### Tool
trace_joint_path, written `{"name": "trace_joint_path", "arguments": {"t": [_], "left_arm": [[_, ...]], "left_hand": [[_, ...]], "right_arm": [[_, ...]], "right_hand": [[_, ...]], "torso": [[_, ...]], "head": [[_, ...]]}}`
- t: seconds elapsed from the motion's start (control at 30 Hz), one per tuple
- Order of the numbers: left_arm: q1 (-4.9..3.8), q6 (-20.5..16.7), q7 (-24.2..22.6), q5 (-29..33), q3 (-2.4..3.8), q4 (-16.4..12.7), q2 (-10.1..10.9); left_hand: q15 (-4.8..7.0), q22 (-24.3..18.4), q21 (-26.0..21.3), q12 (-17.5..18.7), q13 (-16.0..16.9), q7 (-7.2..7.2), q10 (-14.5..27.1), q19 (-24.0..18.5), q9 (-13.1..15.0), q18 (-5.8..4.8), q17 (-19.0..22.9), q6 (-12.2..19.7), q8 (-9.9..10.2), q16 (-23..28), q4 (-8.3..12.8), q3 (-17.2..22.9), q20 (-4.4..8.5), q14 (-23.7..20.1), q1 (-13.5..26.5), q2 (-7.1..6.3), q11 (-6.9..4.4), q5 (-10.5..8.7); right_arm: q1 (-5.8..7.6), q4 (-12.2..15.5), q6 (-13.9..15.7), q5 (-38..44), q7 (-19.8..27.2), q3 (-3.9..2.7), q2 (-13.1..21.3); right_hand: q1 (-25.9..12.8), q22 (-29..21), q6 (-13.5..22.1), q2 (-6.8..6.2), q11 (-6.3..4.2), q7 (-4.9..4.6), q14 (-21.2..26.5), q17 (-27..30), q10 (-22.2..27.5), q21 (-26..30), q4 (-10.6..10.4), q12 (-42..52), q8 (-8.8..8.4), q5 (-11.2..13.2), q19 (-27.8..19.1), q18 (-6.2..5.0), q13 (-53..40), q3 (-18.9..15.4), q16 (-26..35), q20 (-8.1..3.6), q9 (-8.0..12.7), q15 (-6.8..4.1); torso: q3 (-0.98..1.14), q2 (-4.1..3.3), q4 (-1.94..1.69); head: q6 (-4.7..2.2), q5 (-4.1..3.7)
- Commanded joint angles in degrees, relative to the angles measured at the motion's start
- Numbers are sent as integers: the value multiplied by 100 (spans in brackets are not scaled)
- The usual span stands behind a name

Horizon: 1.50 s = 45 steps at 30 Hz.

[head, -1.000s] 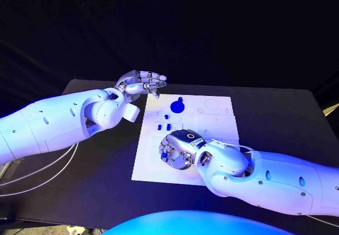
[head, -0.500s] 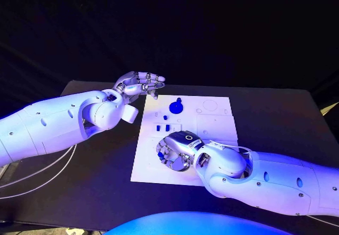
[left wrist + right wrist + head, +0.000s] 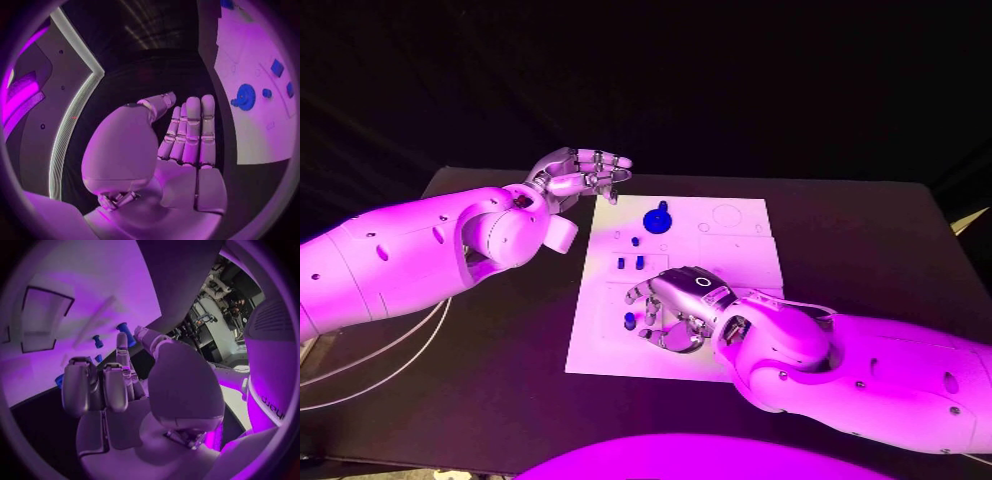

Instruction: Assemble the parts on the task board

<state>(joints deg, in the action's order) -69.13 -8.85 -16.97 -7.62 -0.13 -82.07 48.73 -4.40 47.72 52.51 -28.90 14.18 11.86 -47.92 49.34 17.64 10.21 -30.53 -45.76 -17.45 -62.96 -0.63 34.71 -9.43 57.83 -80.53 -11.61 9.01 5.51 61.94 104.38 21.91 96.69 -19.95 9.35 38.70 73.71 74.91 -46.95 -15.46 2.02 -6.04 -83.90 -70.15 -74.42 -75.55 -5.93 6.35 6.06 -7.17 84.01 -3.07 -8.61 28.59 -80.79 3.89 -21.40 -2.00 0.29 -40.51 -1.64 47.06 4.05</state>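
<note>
Magenta light floods everything; dark backdrop; wrist views bend at edges.

The flat white task board [image 3: 733, 262] is looking like smooth, matt sheet plastic. The small blue parts, among them the round knobbed disc [image 3: 656, 216], are showing as glossy moulded plastic. Both white arm shells [image 3: 416, 255] are gleaming, smooth and hard. The silver left hand [image 3: 583, 171] and right hand [image 3: 672, 310] are appearing metallic, with satin fingers [image 3: 192, 131]. The black worktop [image 3: 877, 240] is looking matt.
</note>
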Motion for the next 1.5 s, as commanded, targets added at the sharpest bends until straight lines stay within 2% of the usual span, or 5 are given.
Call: {"name": "trace_joint_path", "arguments": {"t": [0.03, 0.3, 0.63, 0.87, 1.5], "left_arm": [[-2, 86, -47, 30, 0, -17, 10], [0, 84, -64, 31, -15, -41, 70], [9, 97, -102, 31, -25, -121, 176], [13, 112, -108, 31, -35, -135, 184], [14, 113, -103, 33, -39, -141, 182]], "left_hand": [[4, -6, -19, -39, -1, 78, 35, -5, -4, 37, 6, 35, -17, -2, -10, -31, -31, -37, 13, 32, -16, 24], [2, -14, -32, -64, -5, 81, 60, -2, -6, 37, 13, 55, -38, -6, -15, -40, -32, -45, 8, 33, -13, 20], [1, -15, -34, -67, -5, 81, 62, -2, -6, 36, 13, 58, -41, -7, -17, -44, -33, -46, 12, 29, -13, 19], [1, -15, -34, -67, -5, 81, 62, -2, -6, 36, 13, 58, -41, -7, -17, -44, -33, -46, 12, 29, -13, 19], [0, -17, -37, -74, -6, 80, 64, -1, -6, 36, 14, 60, -47, -10, -21, -49, -34, -47, 17, 26, -13, 19]], "right_arm": [[58, 162, 441, -180, 155, -22, 184], [493, 548, 728, -2273, 611, -65, 1211], [817, 583, 174, -3017, 494, -49, 2456], [818, 719, -67, -2599, -40, 14, 2929], [451, 826, -220, -1890, -800, 105, 2826]], "right_hand": [[143, 961, 45, 59, -56, 10, -265, -95, -113, -143, -1, 103, -22, 3, 338, 59, -84, -154, -73, -82, 10, -78], [297, 1098, -367, 97, -62, -52, -311, -318, -433, -421, -19, 702, 242, 14, 393, 113, -626, -418, -197, -120, -71, -82], [-26, 1356, -646, 225, -26, -53, -420, -885, -839, -992, -389, 7195, 1288, -325, 508, 218, -6989, -1033, -508, -58, -647, -50], [-214, 1507, -531, 418, -70, 21, -528, -1539, -1394, -1438, -1055, 8143, 1666, -234, 598, 306, -7932, -2107, -775, -82, -1137, -72], [-371, 1509, -589, 647, -99, 57, -562, -1738, -1507, -1445, -1089, 8295, 1697, -185, 599, 307, -8077, -2690, -844, -97, -1270, -92]], "torso": [[5, 6, 8], [-6, 6, 6], [-2, 16, 51], [-10, 16, 53], [-16, 11, 42]], "head": [[-22, -32], [-89, -215], [-149, -484], [-150, -592], [-105, -603]]}}
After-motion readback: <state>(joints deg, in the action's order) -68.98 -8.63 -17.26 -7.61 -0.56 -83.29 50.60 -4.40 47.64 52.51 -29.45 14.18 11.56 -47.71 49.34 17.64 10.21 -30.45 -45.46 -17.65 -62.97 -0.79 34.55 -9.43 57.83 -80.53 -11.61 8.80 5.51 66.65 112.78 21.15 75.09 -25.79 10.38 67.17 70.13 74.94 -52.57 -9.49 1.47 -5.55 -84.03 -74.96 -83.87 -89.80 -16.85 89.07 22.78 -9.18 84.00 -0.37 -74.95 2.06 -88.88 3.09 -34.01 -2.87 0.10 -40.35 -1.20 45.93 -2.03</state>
